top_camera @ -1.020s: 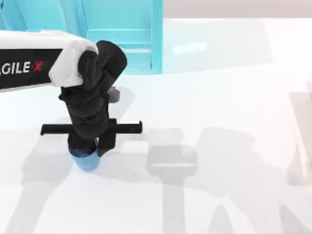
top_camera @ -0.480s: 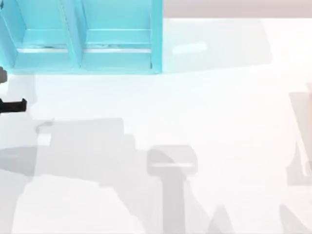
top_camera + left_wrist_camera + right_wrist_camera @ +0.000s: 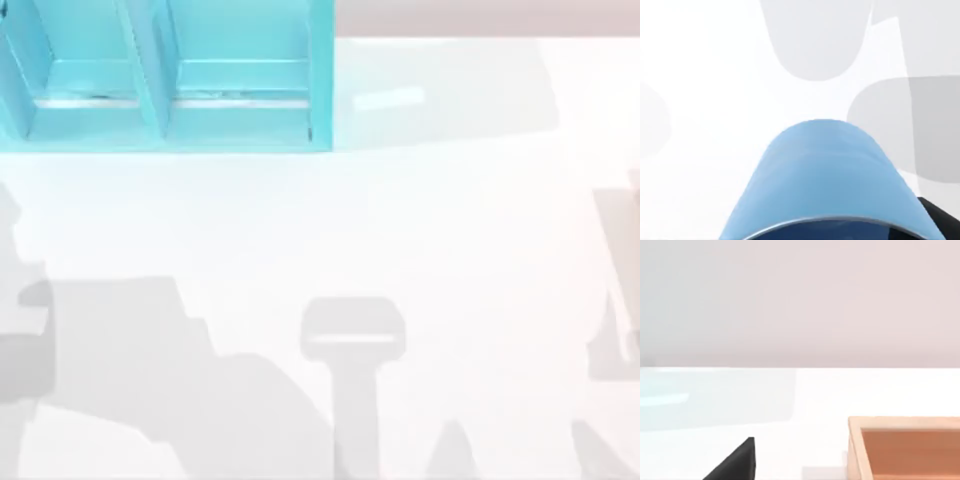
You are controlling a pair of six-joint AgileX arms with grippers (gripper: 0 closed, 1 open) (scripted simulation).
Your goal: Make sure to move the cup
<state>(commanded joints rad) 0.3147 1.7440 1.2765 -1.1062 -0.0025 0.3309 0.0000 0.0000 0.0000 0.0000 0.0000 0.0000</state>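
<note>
**Ann:** Shifted, and fast! A second ago the left arm stood over the cup near the tabletop's left edge; now just its grey shadow lies along that edge.

**Ben:** So take it from the biggest thing down. The white tabletop (image 3: 450, 220) stretches wide, with soft shadows across its near half.

**Ann:** And the light-blue shelf unit (image 3: 320, 80) stands at the far left corner, two open bays facing us.

**Ben:** Over on the right wrist view, a wooden box (image 3: 855, 450) sits on the tabletop, its rim pale and its inside orange-brown.

**Ann:** Where is the cup?

**Ben:** Right up against the left wrist camera. The cup (image 3: 822, 175) is blue and tapered, rim nearest the lens, base pointing away, with white tabletop behind it. Which part of the tabletop, I cannot tell.

**Ann:** And the left gripper (image 3: 830, 232)?

**Ben:** Clamped on the cup: one dark finger (image 3: 940, 220) presses its wall just beside the rim.

**Ann:** The right gripper (image 3: 735, 462)?

**Ben:** It's a dark wedge near the box. Apart or together, I cannot tell.
</note>
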